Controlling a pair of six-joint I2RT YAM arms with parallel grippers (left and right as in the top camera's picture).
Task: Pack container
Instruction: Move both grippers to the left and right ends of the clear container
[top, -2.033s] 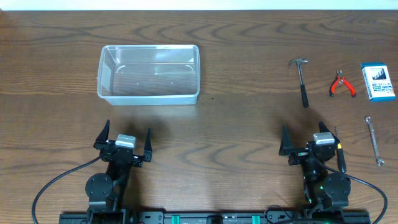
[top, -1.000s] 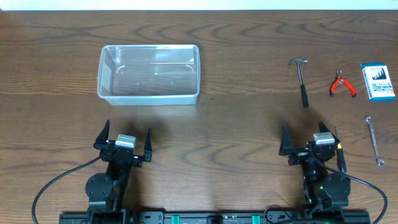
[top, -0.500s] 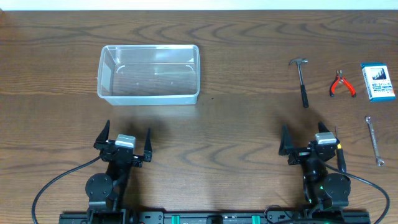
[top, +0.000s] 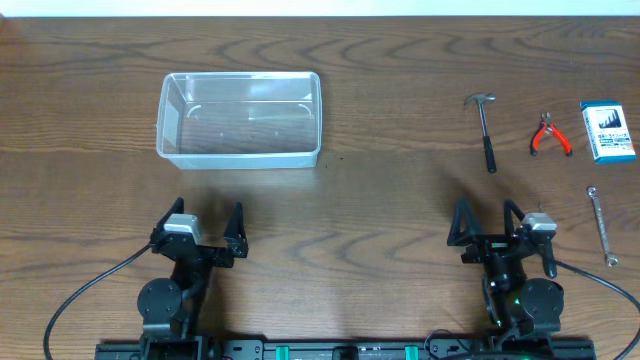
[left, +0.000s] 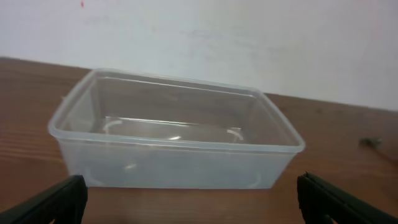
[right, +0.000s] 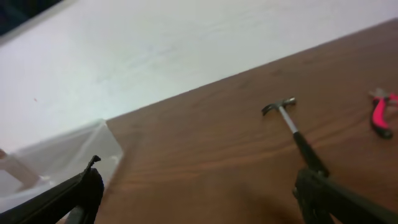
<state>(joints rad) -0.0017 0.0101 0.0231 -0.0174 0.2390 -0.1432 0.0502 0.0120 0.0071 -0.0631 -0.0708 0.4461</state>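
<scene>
The container (top: 238, 120), a clear plastic tub with rounded corners and a rimmed edge, sits in the upper left of the overhead frame, its long side running across the brown wooden desk (top: 400, 70), with the wood grain showing through its floor. Directly below it, near the bottom edge, I see the left gripper (top: 205, 208) released, its two black fingers spread wide and closed on nothing. From the left wrist camera the tub fills the middle of the frame between those fingers. Well apart, at the lower right, the right gripper (top: 486, 208) is likewise released, fingers splayed and clear of every tool. Above it in the upper right lies a hammer (top: 486, 130), head toward the top of the frame. Beside the hammer are red-handled pliers (top: 549, 135), then a small blue-and-white box (top: 608, 131) near the right edge. A wrench (top: 601, 225) lies below the box, just right of the right gripper.
</scene>
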